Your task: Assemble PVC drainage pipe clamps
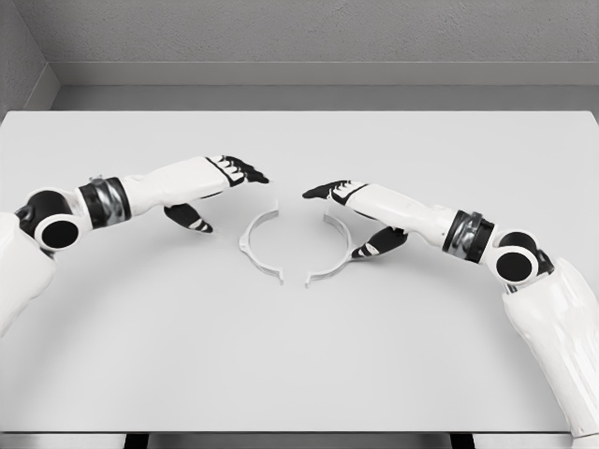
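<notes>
Two white half-ring clamp pieces lie on the table, their hollows facing each other with a gap between. The left clamp half (254, 243) curves from upper right to lower right. The right clamp half (335, 253) mirrors it. My left hand (221, 192) hovers just left of the left half, fingers spread, thumb down, holding nothing. My right hand (351, 215) reaches over the right half's upper end, its thumb (374, 247) beside the outer rim, fingers extended and holding nothing.
The white table (299, 355) spans the view, with its front edge near the bottom and a grey wall behind. Both forearms lie low over the table at left and right.
</notes>
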### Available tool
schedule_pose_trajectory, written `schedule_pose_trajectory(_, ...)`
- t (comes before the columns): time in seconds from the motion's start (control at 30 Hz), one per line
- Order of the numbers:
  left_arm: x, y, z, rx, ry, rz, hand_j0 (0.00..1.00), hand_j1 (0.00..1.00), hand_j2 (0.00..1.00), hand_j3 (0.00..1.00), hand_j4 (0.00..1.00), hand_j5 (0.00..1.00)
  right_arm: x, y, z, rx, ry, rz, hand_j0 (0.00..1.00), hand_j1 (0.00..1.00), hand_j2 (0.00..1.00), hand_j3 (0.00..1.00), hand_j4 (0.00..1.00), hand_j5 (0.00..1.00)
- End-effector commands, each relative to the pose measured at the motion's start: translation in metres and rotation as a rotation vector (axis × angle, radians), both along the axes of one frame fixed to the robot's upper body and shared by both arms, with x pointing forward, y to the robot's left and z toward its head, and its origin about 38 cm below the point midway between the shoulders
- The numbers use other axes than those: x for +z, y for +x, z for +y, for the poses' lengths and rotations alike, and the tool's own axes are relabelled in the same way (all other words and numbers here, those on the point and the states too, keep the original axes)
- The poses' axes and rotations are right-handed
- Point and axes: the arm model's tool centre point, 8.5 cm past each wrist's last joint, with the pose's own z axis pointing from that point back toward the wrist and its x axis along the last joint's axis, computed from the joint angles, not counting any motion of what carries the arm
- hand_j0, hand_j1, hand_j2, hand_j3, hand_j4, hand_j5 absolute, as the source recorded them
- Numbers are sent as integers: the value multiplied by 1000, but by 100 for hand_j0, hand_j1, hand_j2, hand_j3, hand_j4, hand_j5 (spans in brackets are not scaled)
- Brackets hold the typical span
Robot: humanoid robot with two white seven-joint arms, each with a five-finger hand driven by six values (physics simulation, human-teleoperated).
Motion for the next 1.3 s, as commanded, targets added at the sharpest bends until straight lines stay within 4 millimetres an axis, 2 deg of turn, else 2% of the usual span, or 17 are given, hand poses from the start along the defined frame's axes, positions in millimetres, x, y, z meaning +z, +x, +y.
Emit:
schedule_pose_trajectory(0.0, 2, 0, 9, 14, 5, 1, 100, 100, 100, 100, 100, 100, 2, 1, -3, -7, 8, 0, 100, 100, 100, 100, 100, 100)
schedule_pose_trajectory(0.43, -4, -3, 4, 2, 7, 14, 100, 100, 100, 100, 100, 100, -11, 4, -17, -42, -13, 39, 100, 100, 100, 100, 100, 100)
schedule_pose_trajectory(0.73, -9, -4, -17, -27, -20, 21, 100, 100, 100, 100, 100, 100, -12, 4, -11, -34, -12, 38, 100, 100, 100, 100, 100, 100)
schedule_pose_trajectory(1.27, -10, -5, -15, -25, -18, 23, 100, 100, 100, 100, 100, 100, -9, 5, 4, -14, 2, 29, 100, 100, 100, 100, 100, 100)
